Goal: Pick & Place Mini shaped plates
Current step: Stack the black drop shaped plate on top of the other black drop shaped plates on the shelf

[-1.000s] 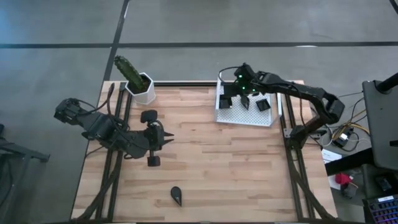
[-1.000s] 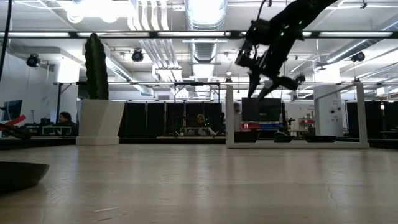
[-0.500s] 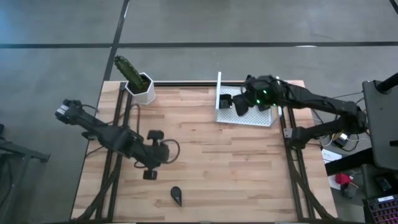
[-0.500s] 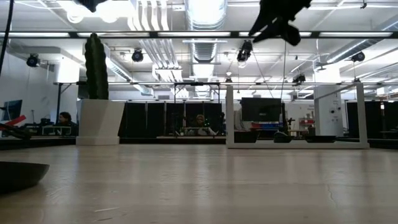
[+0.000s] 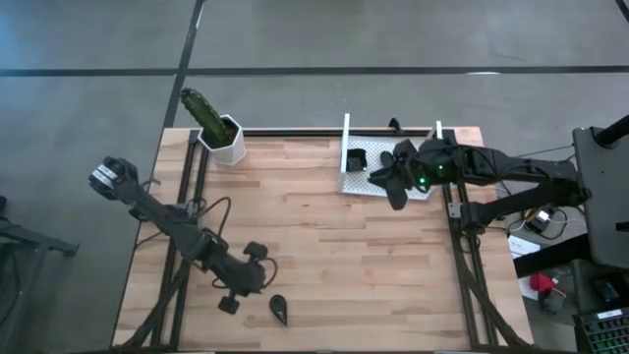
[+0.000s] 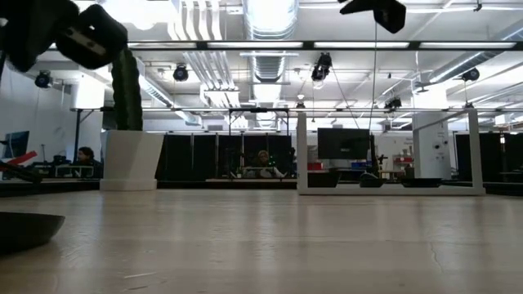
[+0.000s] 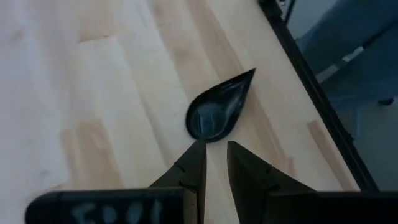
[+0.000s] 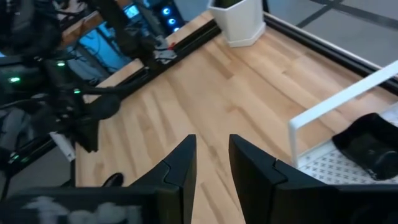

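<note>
We are working from the left side of the pale wooden plank table (image 5: 324, 246), where our left gripper (image 7: 214, 163) is hovering just short of the one glossy, dark green-black teardrop-shaped mini plate (image 7: 217, 112) lying alone near the near edge of the table (image 5: 280, 309). To do this pick well, we judge that we should be lowering the two dark fingers (image 7: 189, 171) straight over the rounded end of the dish so that one finger is going inside the rim and the other outside, since the plate is shallow, slick and likely to skate away if nudged sideways. The left jaws are standing slightly parted with a narrow gap, holding nothing and not touching the plate. Farther back on the left, the white hexagonal pot with the green cactus (image 5: 222, 138) is standing at the far corner, well apart from the work. Moving right, the white perforated tray (image 5: 356, 181) is sitting at the far right of the table, with at least one small dark square plate (image 5: 357, 158) resting in it. Our right gripper (image 8: 210, 163) is hanging above the tray's near edge, its fingers a little apart and empty, pointing back across the table.
</note>
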Controlling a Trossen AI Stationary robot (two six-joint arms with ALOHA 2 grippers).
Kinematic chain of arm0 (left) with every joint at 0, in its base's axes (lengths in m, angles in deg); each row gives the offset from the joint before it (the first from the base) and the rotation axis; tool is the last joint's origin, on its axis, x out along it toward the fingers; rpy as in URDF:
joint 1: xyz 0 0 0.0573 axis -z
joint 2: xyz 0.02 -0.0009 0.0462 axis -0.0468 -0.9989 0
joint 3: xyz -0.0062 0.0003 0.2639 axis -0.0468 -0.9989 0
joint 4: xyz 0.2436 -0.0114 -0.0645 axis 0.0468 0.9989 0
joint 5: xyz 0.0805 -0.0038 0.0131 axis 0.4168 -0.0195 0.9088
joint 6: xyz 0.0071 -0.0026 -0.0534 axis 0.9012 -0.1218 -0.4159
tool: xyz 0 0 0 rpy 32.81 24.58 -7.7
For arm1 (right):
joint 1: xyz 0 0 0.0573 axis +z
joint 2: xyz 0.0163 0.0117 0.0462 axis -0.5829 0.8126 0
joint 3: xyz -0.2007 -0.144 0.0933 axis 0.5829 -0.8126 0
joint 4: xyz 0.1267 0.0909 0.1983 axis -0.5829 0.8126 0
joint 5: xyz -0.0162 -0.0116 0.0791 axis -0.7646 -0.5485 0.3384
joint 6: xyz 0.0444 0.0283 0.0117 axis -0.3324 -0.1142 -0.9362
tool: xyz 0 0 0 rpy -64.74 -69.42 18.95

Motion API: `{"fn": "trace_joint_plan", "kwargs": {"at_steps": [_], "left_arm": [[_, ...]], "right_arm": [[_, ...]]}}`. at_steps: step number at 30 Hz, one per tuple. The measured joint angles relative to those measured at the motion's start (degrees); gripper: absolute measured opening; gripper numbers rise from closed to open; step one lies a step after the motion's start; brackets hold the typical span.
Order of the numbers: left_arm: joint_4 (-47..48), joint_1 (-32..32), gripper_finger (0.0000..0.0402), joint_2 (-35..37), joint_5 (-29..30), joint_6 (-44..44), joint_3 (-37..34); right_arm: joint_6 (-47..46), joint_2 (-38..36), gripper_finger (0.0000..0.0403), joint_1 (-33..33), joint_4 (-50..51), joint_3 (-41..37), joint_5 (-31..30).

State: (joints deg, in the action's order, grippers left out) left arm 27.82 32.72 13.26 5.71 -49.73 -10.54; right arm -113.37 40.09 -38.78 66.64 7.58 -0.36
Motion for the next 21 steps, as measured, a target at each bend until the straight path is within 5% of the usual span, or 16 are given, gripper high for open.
{"fn": "trace_joint_plan", "kwargs": {"at_steps": [11, 21], "left_arm": [[-14.9, 3.8, 0.0058, -10.6, 0.0, 15.9, -3.1], [-25.7, 3.8, 0.0058, -17.3, 0.1, 16.5, -3.0]], "right_arm": [[-0.3, -0.3, 0.0089, 2.1, 0.0, 0.0, 0.1], [-0.2, -0.3, 0.0093, 2.1, 0.0, 0.0, 0.2]]}}
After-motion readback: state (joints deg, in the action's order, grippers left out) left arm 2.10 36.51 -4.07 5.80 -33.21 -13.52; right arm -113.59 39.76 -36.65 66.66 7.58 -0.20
